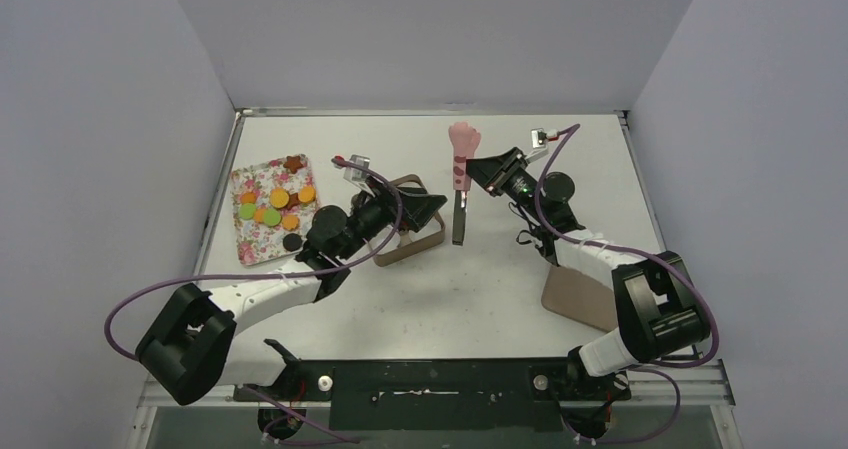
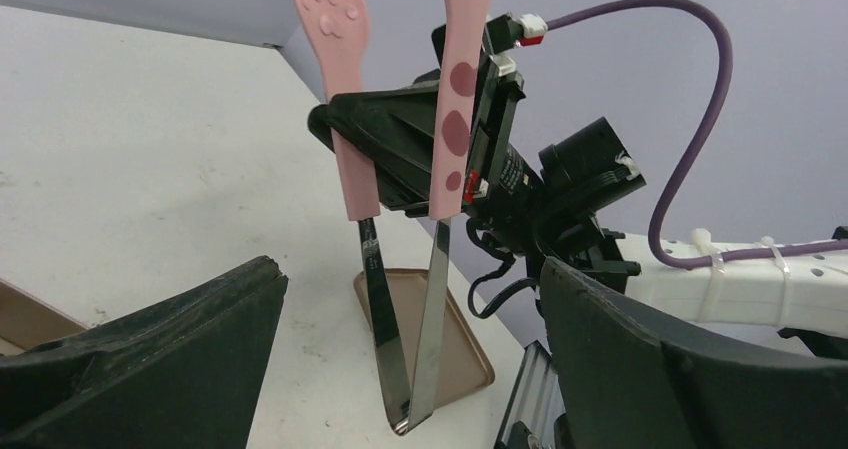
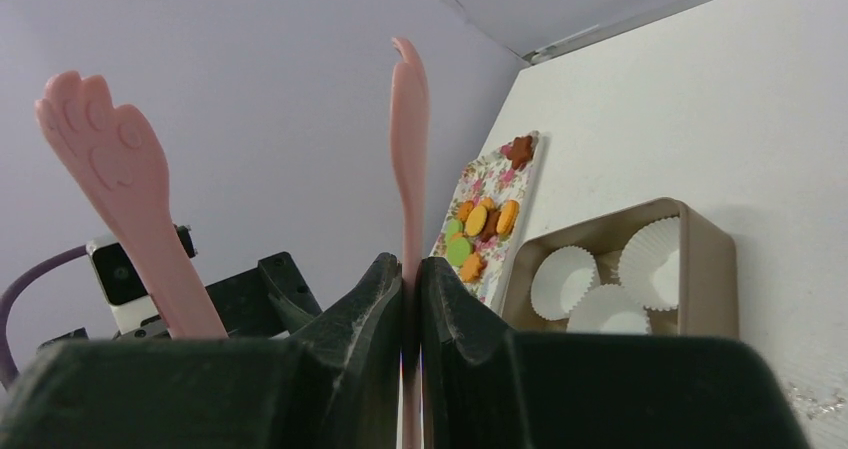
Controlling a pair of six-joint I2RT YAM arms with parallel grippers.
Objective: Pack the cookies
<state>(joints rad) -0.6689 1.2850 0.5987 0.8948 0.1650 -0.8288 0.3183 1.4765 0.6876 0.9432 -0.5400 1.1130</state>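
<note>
We look down on a white tabletop walled on three sides. The cookies, orange, green and dark brown, lie clustered on a floral tray at the left side, its long edge just beside the left wall. One brown flower-shaped piece sits alone at the tray's far corner, and one dark round piece lies near its right edge.

The left fingers are spread wide with nothing between them, poised over a brown box just right of the tray. The cookies lie to their left, beside that arm's wrist, untouched. In the right wrist view we see three white paper cups in the box.

The right fingers are pinched tight on one pink arm of a pair of tongs with paw-shaped tips; the other arm stands free. The tongs' joined metal end points down toward the table, close to the box's right side and well apart from the cookies.

A brown lid lies by the right arm. Bare tabletop opens between box and lid and along the far edge.
</note>
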